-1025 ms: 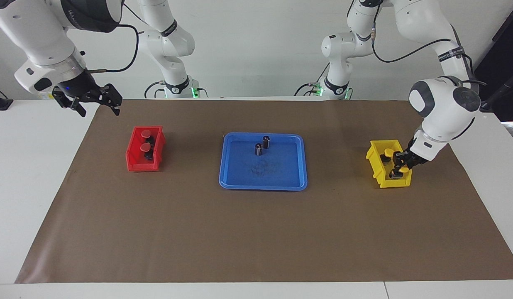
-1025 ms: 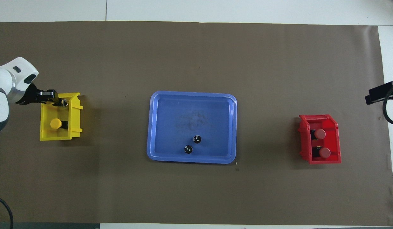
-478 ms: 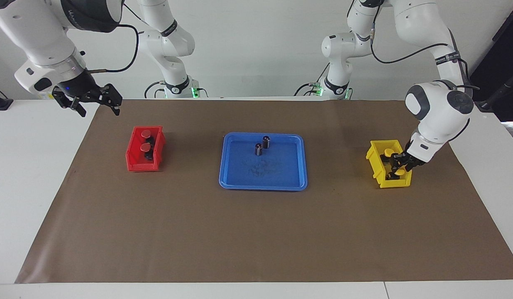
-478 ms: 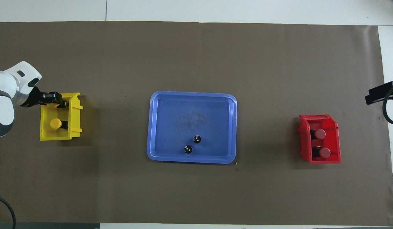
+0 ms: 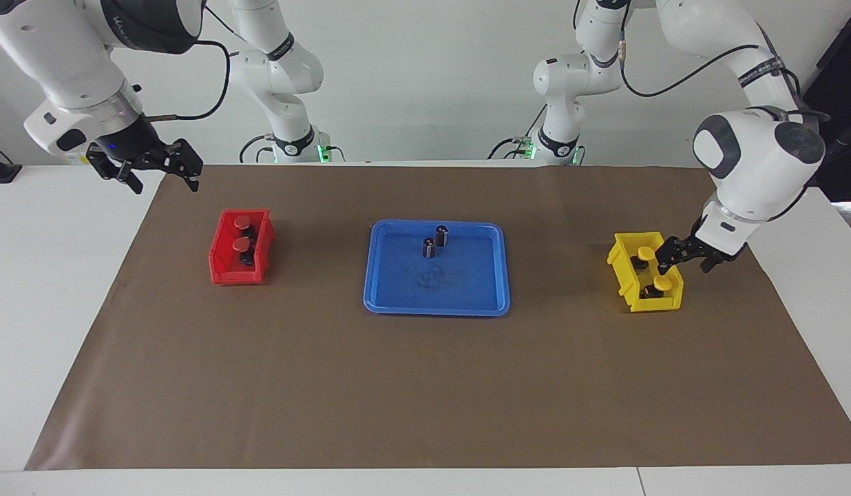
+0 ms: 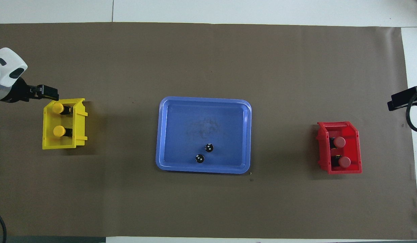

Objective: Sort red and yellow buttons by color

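- Right end effector (image 5: 160, 167): mine, waiting in the air over the table's edge past the red bin; fingers spread, nothing between them.
- Red bin (image 5: 222, 265): at the right arm's end of the table. It holds both red buttons, one (image 5: 242, 222) nearer to me than the other (image 5: 241, 245). Sorted, by my judgement.
- Tray (image 5: 377, 289): blue, mid-table. It holds two dark capless cylinders (image 5: 435, 242) with silvery tops, upright and just beside each other; not buttons, so I leave them.
- Yellow bin (image 5: 622, 272): at the left arm's end of the table. It holds both yellow buttons, one (image 5: 644, 253) nearer to me, one (image 5: 662, 283) farther, apart from each other.
- Left end effector (image 5: 686, 256): mine, above the yellow bin's outer rim; fingers apart, holding nothing, clear of the farther yellow button.
- Handling, as I judge it: each button looks light and rigid, hard plastic, not fragile. The round cap is smooth and likely slippery, so I would close on the small black body under it, or across the cap's edge with the fingers square.
- Status, as I judge it: all four buttons lie in bins matching their colours.
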